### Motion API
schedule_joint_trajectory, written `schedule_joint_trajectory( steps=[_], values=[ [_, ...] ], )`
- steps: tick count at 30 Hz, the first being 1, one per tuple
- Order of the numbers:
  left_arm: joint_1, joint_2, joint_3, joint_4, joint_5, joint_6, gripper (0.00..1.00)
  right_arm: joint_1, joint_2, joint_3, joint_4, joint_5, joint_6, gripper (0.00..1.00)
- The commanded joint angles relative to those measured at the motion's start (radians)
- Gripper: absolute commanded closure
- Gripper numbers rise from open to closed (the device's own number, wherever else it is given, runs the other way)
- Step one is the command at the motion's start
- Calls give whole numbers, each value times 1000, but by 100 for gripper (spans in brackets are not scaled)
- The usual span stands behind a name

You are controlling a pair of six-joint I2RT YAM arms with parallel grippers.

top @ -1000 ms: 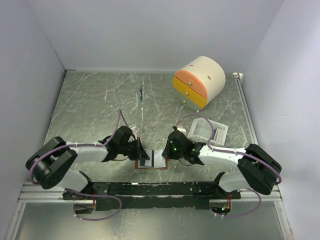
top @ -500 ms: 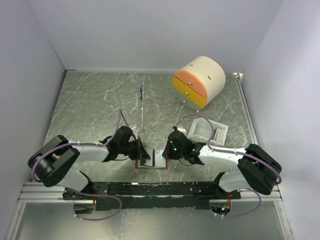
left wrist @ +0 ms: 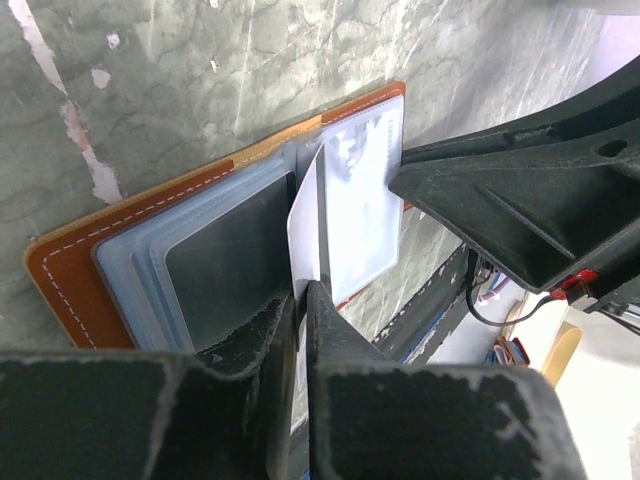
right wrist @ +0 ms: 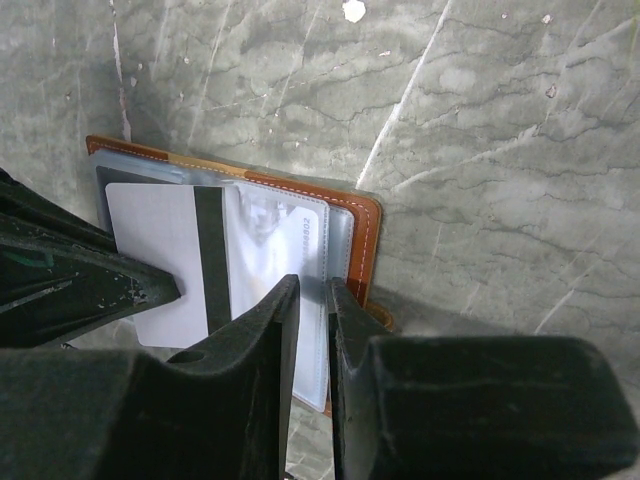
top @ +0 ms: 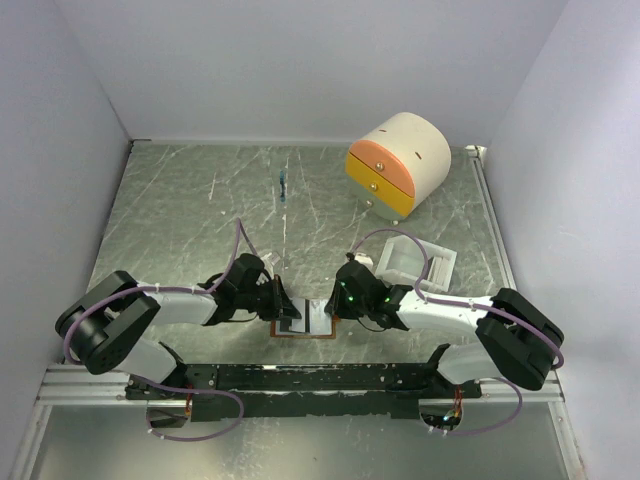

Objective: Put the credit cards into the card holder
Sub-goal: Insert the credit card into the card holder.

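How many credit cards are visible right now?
2 for certain: a white card pinched by the left gripper over the open card holder, and a second card sleeved inside it. The dark pocket may hide more.

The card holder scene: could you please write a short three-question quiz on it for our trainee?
1. True or false: the card holder lies closed.
2. What do the left jaws pinch? A) a credit card B) a coin C) nothing
3. Fill in: the card's stripe is ____.
Key: 1 false, it lies open; 2 A; 3 black.
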Motion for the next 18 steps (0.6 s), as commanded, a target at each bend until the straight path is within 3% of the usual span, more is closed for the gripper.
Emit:
schedule_joint_trajectory(
  steps=[1, 8, 18],
  values=[
    [-6, 9, -19, -69, -80, 26, 81, 8, -13, -4, -32, 19, 2, 82],
    [-8, -37, 15, -166, -119, 54, 60, 9, -28, -11, -36, 21, 6, 83],
    [-11, -39, 57, -244, -138, 68, 56, 10, -24, -5, -37, 22, 1, 83]
  ],
)
